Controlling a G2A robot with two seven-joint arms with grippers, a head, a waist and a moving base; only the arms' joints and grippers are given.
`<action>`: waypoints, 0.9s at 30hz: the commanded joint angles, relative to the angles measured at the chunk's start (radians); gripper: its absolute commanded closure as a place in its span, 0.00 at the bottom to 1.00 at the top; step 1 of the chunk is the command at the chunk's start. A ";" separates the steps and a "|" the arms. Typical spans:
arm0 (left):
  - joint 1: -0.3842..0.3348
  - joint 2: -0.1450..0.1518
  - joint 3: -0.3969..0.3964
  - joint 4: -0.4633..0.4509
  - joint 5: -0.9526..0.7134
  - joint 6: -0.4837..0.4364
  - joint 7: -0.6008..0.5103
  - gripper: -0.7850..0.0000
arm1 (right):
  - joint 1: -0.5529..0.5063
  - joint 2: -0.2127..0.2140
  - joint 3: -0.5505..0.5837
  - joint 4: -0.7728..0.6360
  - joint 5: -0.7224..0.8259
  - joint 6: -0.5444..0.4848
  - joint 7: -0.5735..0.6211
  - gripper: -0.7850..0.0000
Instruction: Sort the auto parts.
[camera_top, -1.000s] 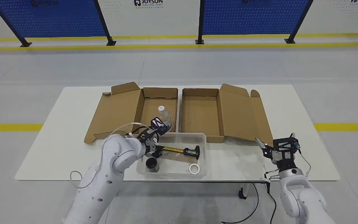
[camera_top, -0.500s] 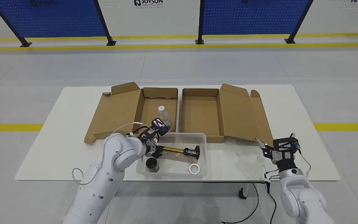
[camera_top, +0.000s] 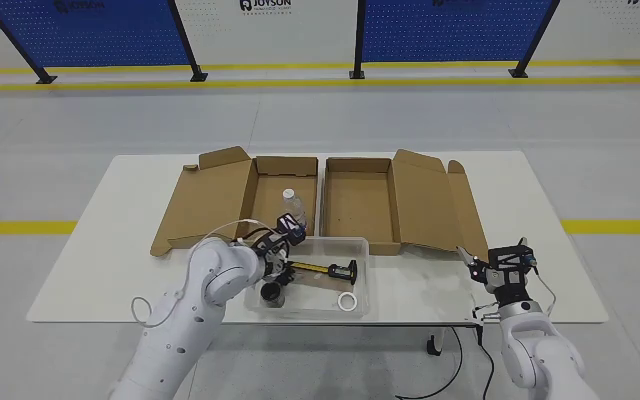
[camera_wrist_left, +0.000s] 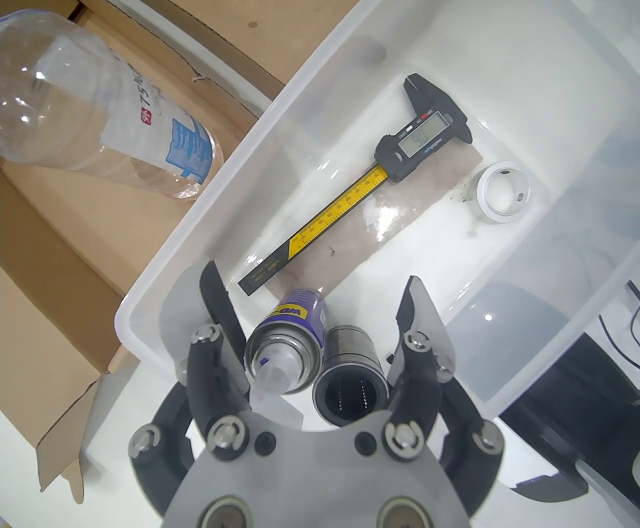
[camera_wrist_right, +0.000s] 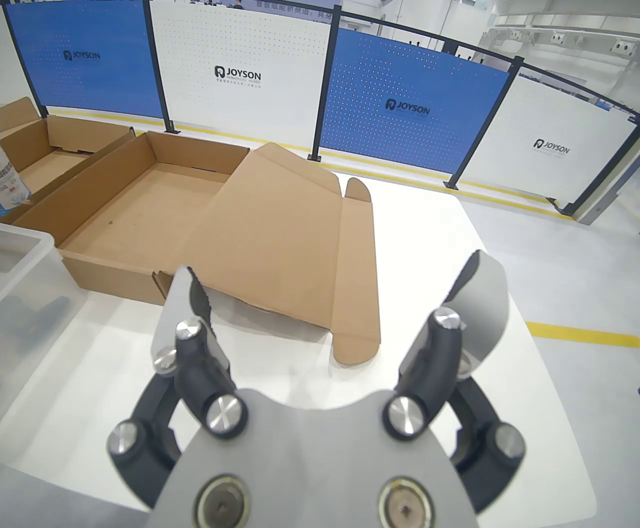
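Observation:
A clear plastic bin (camera_top: 358, 243) stands at the table's front. In it lie a black and yellow caliper (camera_wrist_left: 360, 190), a white ring (camera_wrist_left: 502, 191), a purple spray can (camera_wrist_left: 287, 345) and a steel cylinder bearing (camera_wrist_left: 350, 382). My left gripper (camera_wrist_left: 315, 300) hangs open over the bin's left end (camera_top: 275, 268), one finger on each side of the can and the bearing, which lie side by side. My right gripper (camera_wrist_right: 335, 280) is open and holds nothing, above the table's front right (camera_top: 497, 262).
Two open cardboard boxes sit behind the bin. The left box (camera_top: 270, 175) holds a clear plastic bottle (camera_top: 292, 205); the right box (camera_top: 358, 205) has a bare floor, and its lid flap (camera_wrist_right: 295, 240) lies flat toward my right gripper.
My left gripper has edged slightly right and lower over the bin's left end. The right arm has not moved.

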 joint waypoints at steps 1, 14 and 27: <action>-0.002 0.001 0.003 -0.003 -0.003 0.002 -0.002 0.19 | 0.000 0.000 0.000 0.000 0.000 0.000 0.000 0.00; 0.000 0.024 -0.036 -0.051 -0.103 -0.063 -0.093 0.14 | 0.000 0.000 0.000 0.000 0.000 0.000 0.000 0.00; -0.034 0.040 -0.004 0.002 -0.094 -0.079 -0.138 0.15 | 0.000 0.000 0.000 0.000 0.000 0.000 0.000 0.00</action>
